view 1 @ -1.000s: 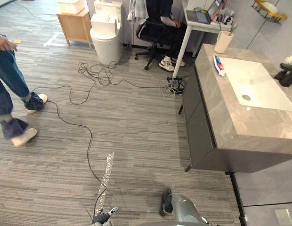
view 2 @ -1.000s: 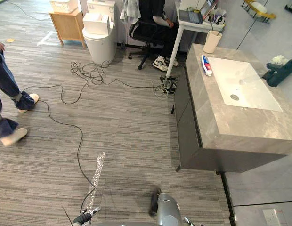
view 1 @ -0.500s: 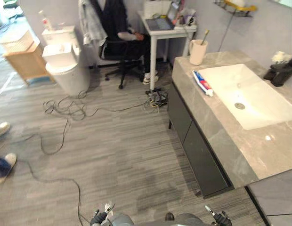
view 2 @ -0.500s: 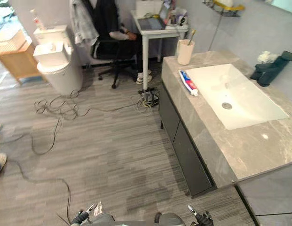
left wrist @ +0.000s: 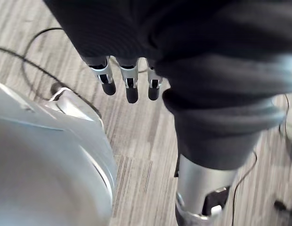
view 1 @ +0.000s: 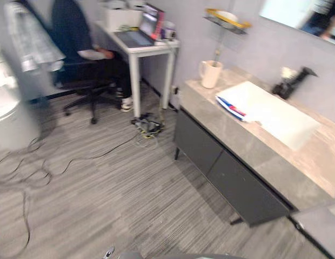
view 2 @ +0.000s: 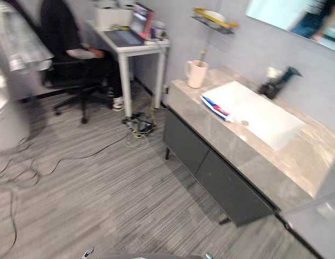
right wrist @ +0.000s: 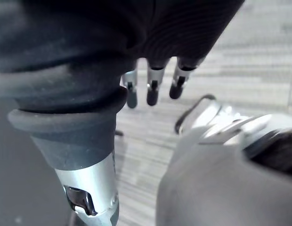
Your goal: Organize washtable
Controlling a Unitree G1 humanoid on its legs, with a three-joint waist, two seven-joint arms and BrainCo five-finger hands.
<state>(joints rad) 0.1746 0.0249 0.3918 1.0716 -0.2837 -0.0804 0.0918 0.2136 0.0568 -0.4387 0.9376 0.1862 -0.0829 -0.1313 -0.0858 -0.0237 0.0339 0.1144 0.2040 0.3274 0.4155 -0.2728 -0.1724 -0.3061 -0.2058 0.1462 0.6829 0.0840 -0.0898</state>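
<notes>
Step in hand, judged from the layout: approach to the grey desk [view 1: 259, 151], with no item on it touched yet. Note the left robot hand [left wrist: 130, 89] hanging above the floor, fingers straight and relaxed, holding nothing. Note the right robot hand [right wrist: 153, 92] in the same condition: fingers straight, empty. Locate the work items on the desk top: cream cup [view 1: 210, 73] upright at the far end near the wall, with what looks like a thin stick standing in it; toothpaste tube [view 1: 230, 106] lying flat at the near edge of the white sink [view 1: 275, 116], touching or overlapping the rim, not determinable which; dark item [view 1: 290, 85] behind the sink by the wall, kind not determinable. Close the gap to the desk front before raising either arm, and stop square to the sink to bring tube and cup within reach. Route the approach clear of the cables [view 1: 147, 127] heaped on the floor near the desk end, and well apart from the seated person [view 1: 73, 32]. Expect the tube to be light and liable to slide on the smooth top; pinch across its body rather than push. Take the cup around its wall and keep it upright to avoid spilling the contents. Open-fingered posture to be kept until directly over the chosen item.
</notes>
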